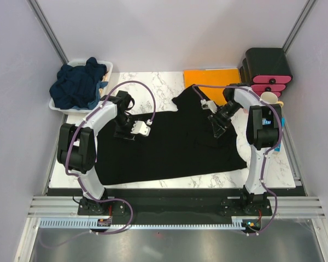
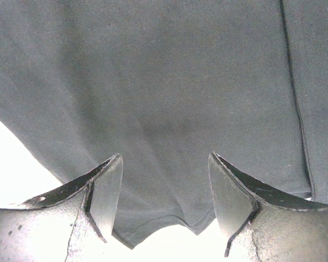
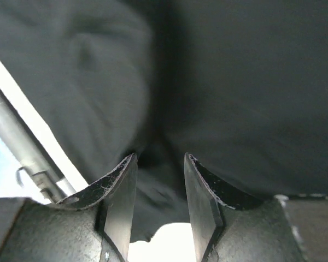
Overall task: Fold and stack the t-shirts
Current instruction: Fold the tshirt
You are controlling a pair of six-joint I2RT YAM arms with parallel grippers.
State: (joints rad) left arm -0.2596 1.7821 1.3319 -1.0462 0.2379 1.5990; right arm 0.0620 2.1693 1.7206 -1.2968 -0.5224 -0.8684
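Black short-sleeved cloth t-shirt [image 1: 175, 144] lies spread flat across the white marbled bench [image 1: 153, 82] in the top external view. Its long axis runs from the left edge toward the right edge. A straight edge lies at the left end, and one sleeve juts toward the far edge beside a flat orange rectangular sheet [image 1: 210, 76]. A heap of dark navy t-shirts [image 1: 79, 82] fills a white plastic tub [image 1: 108, 66] at the far left corner. A black drawer unit with pink fronts [image 1: 268, 68] stands at the far right corner, and pale walls close in the bench. The left jaws hang over the shirt's far left part, and the right jaws over its far right part, below the sleeve.

From the left wrist, the black t-shirt [image 2: 164, 82] fills the view, smooth, with a seam [image 2: 295, 109] down its right side. The left jaws stand wide apart above a curved cloth edge with nothing between them, and bright bench [image 2: 11, 158] shows at the lower left.

From the right wrist, the black t-shirt [image 3: 235, 82] is rumpled, with a dark fold rising just beyond the fingertips. The right jaws stand apart with a clear gap that shows cloth and bright bench [image 3: 153, 240]. I cannot tell whether the fold touches them. A grey metal rail [image 3: 16, 136] crosses the left side.
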